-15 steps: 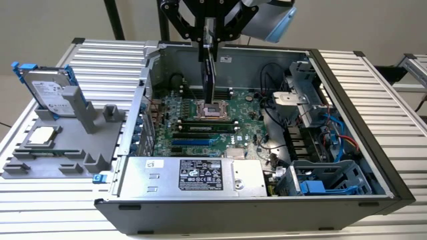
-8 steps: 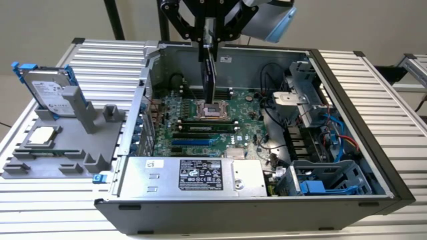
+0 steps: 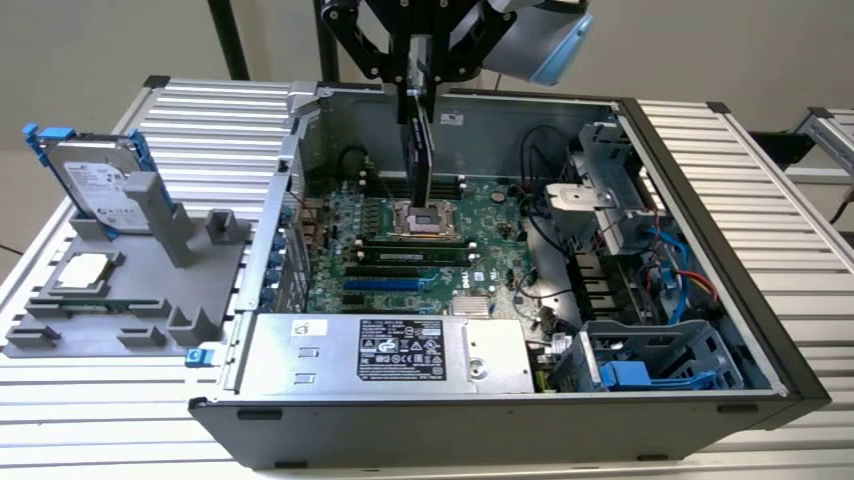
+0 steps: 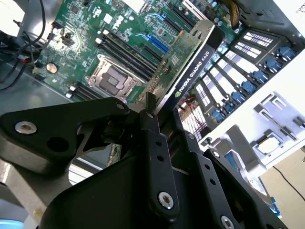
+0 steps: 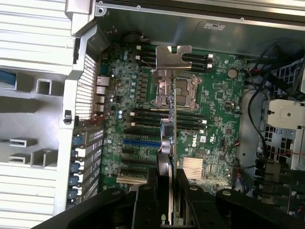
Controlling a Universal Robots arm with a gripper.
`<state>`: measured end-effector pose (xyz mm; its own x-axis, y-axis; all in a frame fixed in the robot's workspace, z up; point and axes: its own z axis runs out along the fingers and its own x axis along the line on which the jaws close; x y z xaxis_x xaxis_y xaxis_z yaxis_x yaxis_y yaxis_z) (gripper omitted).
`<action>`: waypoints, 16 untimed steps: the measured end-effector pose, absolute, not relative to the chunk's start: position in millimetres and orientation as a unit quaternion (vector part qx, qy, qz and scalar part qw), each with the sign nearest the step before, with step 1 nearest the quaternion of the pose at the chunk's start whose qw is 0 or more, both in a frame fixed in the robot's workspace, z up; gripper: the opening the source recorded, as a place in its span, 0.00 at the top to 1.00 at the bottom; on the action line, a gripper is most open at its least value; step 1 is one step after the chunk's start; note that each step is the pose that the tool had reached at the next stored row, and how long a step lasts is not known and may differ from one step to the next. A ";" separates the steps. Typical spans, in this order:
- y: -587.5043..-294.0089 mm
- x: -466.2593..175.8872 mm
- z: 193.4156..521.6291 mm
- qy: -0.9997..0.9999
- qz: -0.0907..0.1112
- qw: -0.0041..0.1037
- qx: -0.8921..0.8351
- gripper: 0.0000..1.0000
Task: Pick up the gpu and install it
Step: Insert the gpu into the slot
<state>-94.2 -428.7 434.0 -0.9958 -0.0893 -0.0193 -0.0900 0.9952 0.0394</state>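
tool (image 3: 418, 88): pinches top edge of thin black-and-green gpu card (image 3: 422, 150) | place: upright, 12 o'clock of silver square socket (image 3: 430, 222) in exterior view | feel: light, stiff, breaks easily; hold edges

The gpu (image 4: 190, 70) has a matt black face, a glossy green circuit board and a bright bare-metal bracket (image 5: 174, 56). The gripper (image 4: 162, 109) is matt black, perhaps anodised metal. The case (image 3: 534, 432) is dull grey sheet metal. The table (image 3: 107, 420) is ribbed, satiny aluminium.
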 end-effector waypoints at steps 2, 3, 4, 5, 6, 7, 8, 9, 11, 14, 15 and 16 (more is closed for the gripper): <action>-428.6 -94.2 433.9 0.999 0.020 0.009 -0.047 1.00; -428.7 -94.2 434.0 0.999 0.020 0.009 -0.048 1.00; -428.7 -94.2 433.9 0.999 0.020 0.009 -0.050 1.00; -428.6 -94.2 433.9 0.998 0.020 0.009 -0.051 1.00; -428.6 -94.2 433.9 0.998 0.020 0.009 -0.052 1.00; -428.6 -94.2 433.9 0.998 0.020 0.009 -0.053 1.00; -428.6 -94.2 433.9 0.998 0.020 0.009 -0.054 1.00; -428.6 -94.2 433.9 0.998 0.020 0.009 -0.055 1.00; -428.6 -94.2 433.9 0.998 0.020 0.008 -0.058 1.00; -428.6 -94.2 434.0 0.998 0.020 0.008 -0.062 1.00; -428.6 -94.2 433.9 0.998 0.020 0.008 -0.064 1.00; -428.7 -94.2 433.9 0.998 0.020 0.008 -0.066 1.00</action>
